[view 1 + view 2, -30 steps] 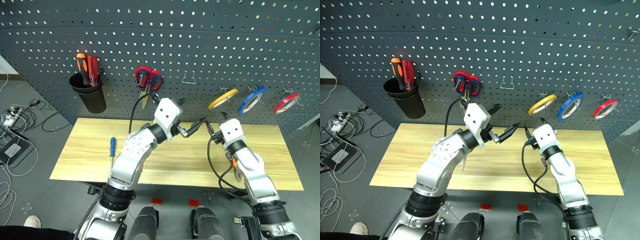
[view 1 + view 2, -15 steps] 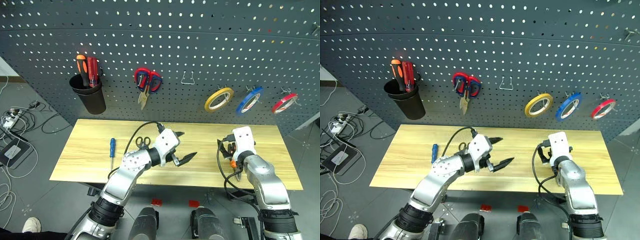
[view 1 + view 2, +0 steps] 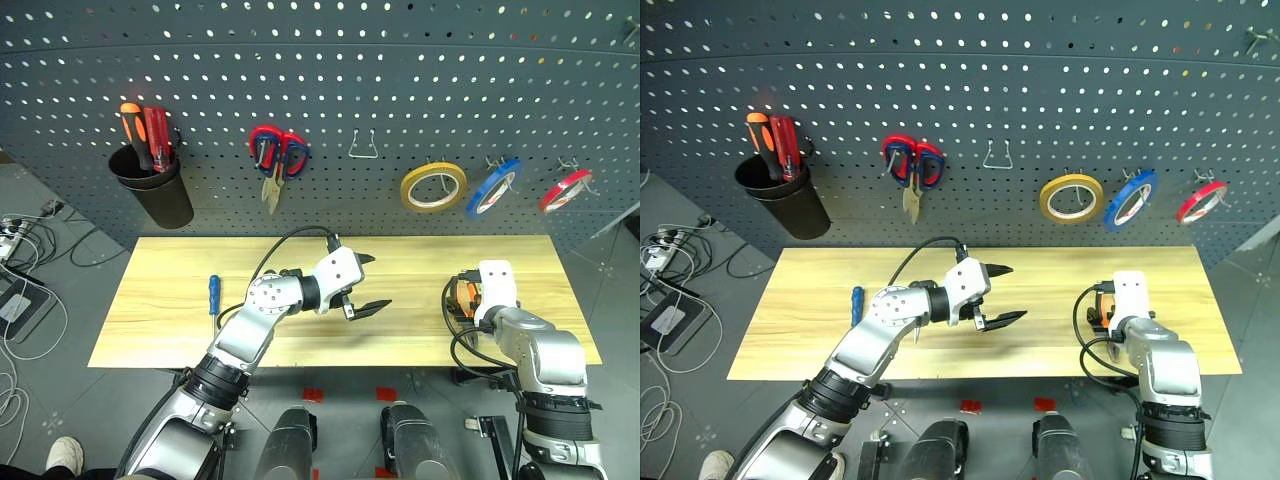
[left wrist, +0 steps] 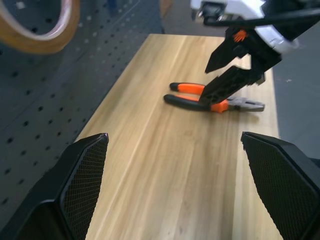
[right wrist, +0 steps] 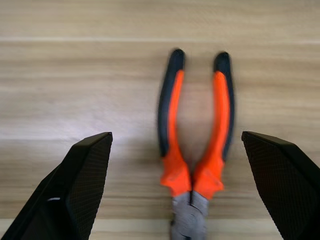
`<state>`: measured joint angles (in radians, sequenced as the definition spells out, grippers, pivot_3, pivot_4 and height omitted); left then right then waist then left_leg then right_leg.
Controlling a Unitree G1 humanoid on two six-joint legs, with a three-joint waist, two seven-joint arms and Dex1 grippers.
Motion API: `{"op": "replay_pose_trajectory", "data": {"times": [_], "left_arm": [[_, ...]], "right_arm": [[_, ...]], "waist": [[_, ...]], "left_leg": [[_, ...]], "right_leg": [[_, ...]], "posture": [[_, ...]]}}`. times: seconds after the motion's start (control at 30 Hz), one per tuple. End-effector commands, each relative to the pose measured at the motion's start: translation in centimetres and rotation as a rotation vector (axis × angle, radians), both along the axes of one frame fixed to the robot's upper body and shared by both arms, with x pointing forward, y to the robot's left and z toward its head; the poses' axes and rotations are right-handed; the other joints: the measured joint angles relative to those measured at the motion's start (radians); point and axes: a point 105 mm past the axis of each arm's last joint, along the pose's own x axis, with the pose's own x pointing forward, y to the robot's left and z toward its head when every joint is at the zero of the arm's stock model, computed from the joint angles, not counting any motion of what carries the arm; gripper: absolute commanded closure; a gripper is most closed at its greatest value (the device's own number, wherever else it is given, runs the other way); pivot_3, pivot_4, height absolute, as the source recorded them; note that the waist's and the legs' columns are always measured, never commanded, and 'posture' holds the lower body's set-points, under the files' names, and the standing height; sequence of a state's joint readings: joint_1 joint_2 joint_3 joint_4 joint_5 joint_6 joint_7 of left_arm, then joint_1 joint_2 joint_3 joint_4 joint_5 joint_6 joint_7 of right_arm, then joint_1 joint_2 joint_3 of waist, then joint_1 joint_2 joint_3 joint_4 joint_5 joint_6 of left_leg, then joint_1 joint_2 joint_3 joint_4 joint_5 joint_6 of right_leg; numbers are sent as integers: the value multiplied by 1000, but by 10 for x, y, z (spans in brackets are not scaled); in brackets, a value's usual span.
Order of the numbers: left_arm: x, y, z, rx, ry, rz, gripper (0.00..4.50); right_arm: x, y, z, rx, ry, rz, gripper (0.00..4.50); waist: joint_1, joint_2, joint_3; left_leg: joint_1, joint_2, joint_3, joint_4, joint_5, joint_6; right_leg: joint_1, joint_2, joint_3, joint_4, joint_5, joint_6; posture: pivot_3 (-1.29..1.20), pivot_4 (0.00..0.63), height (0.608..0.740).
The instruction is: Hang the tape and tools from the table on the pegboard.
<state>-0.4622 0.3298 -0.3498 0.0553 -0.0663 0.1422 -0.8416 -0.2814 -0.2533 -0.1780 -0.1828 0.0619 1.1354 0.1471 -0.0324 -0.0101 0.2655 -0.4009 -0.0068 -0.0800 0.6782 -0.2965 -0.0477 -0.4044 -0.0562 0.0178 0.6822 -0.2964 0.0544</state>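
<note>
Pliers [image 5: 196, 145] flat on worktop [image 3: 420, 262], under right pincer [image 4: 234, 60], spread wide, empty. Left pincer [image 3: 366, 283] released over mid-worktop; tape [image 3: 433, 187] on pegboard [image 3: 400, 90].

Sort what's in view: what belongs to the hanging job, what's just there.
Job: yellow tape on the pegboard; pliers and blue screwdriver on the table.
Just there: red scissors, blue tape, red tape, black cup.
</note>
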Motion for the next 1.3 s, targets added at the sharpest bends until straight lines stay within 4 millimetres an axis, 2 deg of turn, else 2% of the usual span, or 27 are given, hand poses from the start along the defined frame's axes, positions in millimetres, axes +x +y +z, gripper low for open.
{"op": "replay_pose_trajectory", "data": {"times": [0.03,0.3,0.6,0.93,1.03,1.13,1.3], "left_arm": [[-8,-5,4,-9,-26,-32,0],[-25,-10,-1,-13,22,-71,0],[-27,-14,-2,-13,32,-86,0],[-21,-15,2,-10,27,-90,0],[-19,-15,3,-11,23,-87,0],[-18,-16,3,-12,21,-85,0],[-15,-18,5,-20,7,-82,0]], "right_arm": [[3,-2,5,9,-19,-12,64],[12,-3,-1,30,2,-6,64],[26,-17,-2,13,-2,-30,64],[32,-17,-4,3,4,3,64],[32,-18,-2,7,3,7,640],[31,-19,0,11,4,7,1463],[31,-17,3,14,-5,8,1466]], "waist": [[-1,0,7],[1,0,33],[1,-2,63],[1,-5,79],[1,-5,80],[1,-5,80],[2,-5,80]], "left_leg": [[0,0,0,0,0,0],[0,0,-1,0,0,0],[0,1,-1,0,0,0],[0,1,-1,0,0,0],[-1,1,-1,0,0,0],[-1,1,-1,0,0,0],[-1,1,-1,0,0,0]], "right_leg": [[0,0,0,0,0,0],[0,0,1,0,0,0],[-1,0,1,0,0,0],[-1,0,1,0,0,0],[-1,0,1,0,0,0],[-1,0,1,0,0,0],[-1,0,0,0,0,0]], "posture": [[42,358,740],[57,377,740],[54,416,740],[53,423,740],[52,421,740],[49,410,740],[46,383,740]]}}
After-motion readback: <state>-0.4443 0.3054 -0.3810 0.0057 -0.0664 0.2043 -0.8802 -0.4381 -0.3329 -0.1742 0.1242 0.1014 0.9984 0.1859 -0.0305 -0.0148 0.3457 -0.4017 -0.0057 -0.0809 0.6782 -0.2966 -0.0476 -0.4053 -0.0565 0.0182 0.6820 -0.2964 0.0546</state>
